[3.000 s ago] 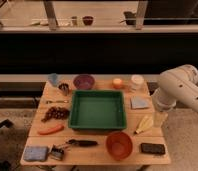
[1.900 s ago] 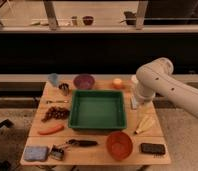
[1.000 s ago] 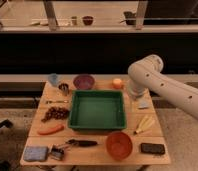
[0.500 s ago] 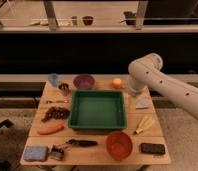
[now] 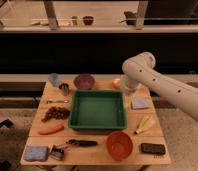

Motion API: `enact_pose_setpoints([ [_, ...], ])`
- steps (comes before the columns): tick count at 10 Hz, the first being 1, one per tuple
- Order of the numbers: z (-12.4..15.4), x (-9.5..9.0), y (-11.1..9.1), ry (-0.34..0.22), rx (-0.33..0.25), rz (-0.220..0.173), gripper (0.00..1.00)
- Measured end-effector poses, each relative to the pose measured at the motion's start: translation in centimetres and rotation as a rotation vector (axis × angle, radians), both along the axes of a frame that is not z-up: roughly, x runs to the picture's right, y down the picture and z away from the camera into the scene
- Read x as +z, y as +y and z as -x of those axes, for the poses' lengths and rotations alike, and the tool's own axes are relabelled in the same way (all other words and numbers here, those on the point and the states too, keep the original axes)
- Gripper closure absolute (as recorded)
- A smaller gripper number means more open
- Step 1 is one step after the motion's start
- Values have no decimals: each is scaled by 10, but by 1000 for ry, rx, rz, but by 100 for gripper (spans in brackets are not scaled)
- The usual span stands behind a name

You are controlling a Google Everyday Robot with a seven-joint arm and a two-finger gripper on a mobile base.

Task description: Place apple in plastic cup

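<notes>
The apple [image 5: 115, 83], small, round and orange-yellow, sits at the back of the wooden table [image 5: 94, 156], just right of a purple bowl [image 5: 84, 80]. My white arm reaches in from the right, and its gripper end [image 5: 128, 89] hangs high just right of the apple, close beside it. A pale clear cup stood at the back right in earlier frames; the arm now hides that spot. A small light-blue cup [image 5: 53, 79] stands at the back left.
A green tray [image 5: 98, 110] fills the table's middle. A carrot [image 5: 51, 129], grapes [image 5: 54, 113] and a blue sponge [image 5: 36, 152] lie on the left. An orange bowl [image 5: 119, 145], a black block [image 5: 153, 148], a yellow item [image 5: 144, 125] and a grey-blue cloth [image 5: 140, 103] lie on the right.
The arm has swung from the table's right side leftward to the back, covering the pale cup and ending beside the apple. The apple has not moved.
</notes>
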State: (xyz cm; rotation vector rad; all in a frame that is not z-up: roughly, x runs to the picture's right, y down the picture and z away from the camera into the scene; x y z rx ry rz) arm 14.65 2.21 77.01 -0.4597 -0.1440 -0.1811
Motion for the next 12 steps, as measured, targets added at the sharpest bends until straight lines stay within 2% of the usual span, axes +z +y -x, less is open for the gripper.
enact_pose_setpoints([
  [8,34,18,-16,-38,-13,-19,20],
  [11,59,21,-22,-54,-29,-30,20],
  [12,82,19,-26,-64,-46,-34,20],
])
